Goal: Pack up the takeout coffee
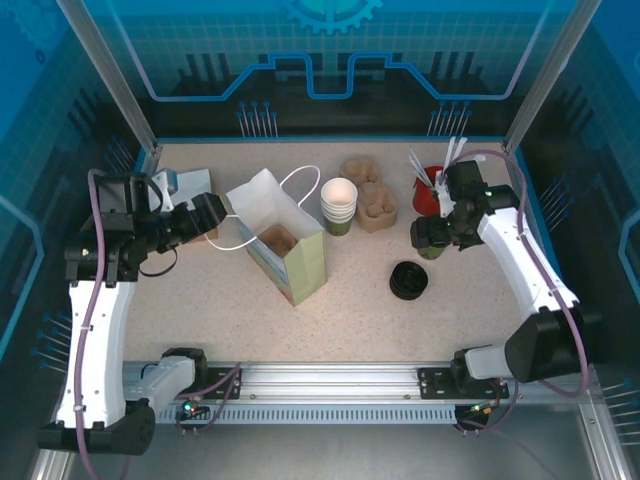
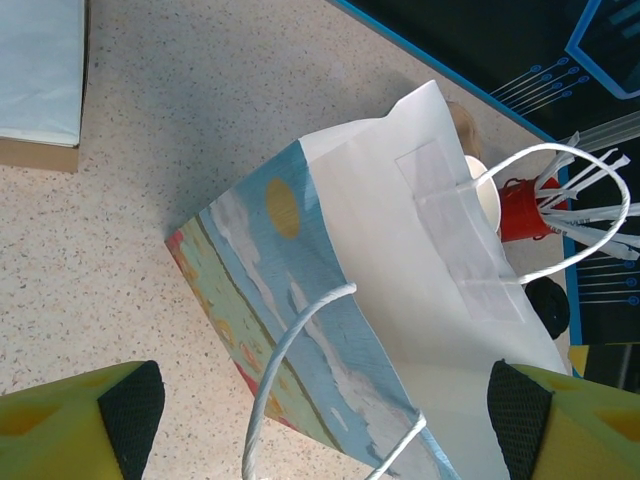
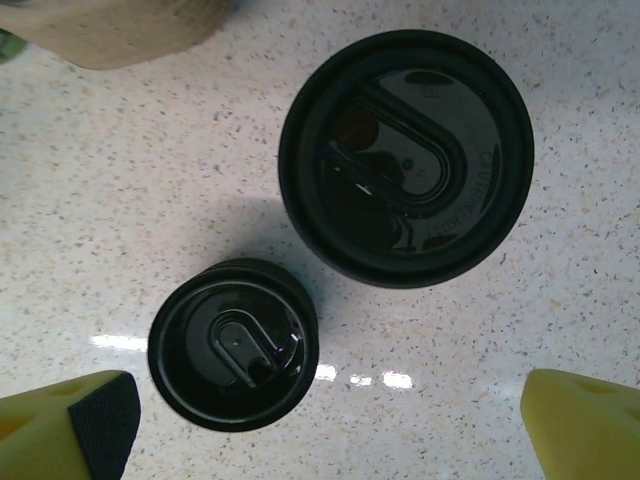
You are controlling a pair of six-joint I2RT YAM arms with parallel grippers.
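**mugwatcher:** Where's the takeout coffee sitting? From overhead I can hardly find it.

**yam_fan:** Right side of the table, upright, straight under the right gripper. Overhead, the wrist covers nearly all of it and only a sliver of green peeks out. The right wrist view looks straight down on its black lid, so the cup wall is hidden there.

**mugwatcher:** Grabbed?

**yam_fan:** Nope. Jaws spread as wide as they go, hanging above it with nothing between them. Both fingers are cut off by the bottom of the frame, and just one dark pad shows.

**mugwatcher:** And the smaller black disc next to it?

**yam_fan:** That's the lid stack. It's near the coffee but apart from it, and lower down, so it looks smaller. Can't count the lids.

**mugwatcher:** Further out?

**yam_fan:** A red cup of stirrers just behind the coffee, partly blocked by the arm. Left of that are cardboard carriers and a stack of lidless cups. The paper bag stands mid-table with its mouth open. There's something brownish inside, can't make out what. The left gripper is at the bag's left, also gaping wide and holding nothing. The bag's top sits in the gap as its camera sees it, but whether a pad touches paper, I can't tell. There's also a pale-topped box, cropped by the frame corner.
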